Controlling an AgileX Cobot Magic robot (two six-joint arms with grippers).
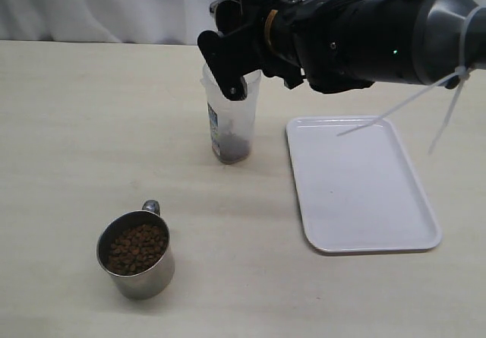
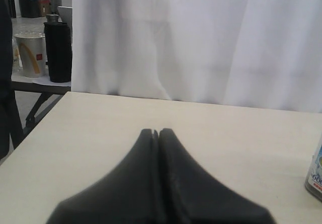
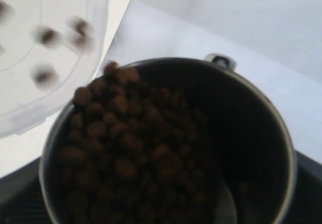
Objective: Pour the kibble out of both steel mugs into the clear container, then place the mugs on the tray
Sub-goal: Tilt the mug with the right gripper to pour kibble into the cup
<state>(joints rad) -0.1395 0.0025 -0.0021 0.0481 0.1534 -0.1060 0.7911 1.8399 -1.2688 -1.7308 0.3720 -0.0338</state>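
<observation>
Clamped wide across the short shiny stainless-steel mug (image 3: 251, 133), the right gripper (image 1: 237, 42) tips it above the tall frosted plastic container (image 1: 231, 118) near the table's (image 1: 76, 125) far edge; rigid, slick walls and shifting brown kibble (image 3: 126, 143) likely need a firm mid-body hold, while the left gripper (image 2: 158, 133) is pinched together, empty.

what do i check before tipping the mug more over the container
1. Right gripper holding the tilted steel mug: ok.
2. Mug lip over the clear container: ok, kibble is falling inside.
3. Tilted mug emptied: not ok, many pellets are in it.
4. Container upright on the table: ok.
5. White tray free for the mugs: ok.
6. Left gripper shut and away from the full second steel mug: ok.
</observation>
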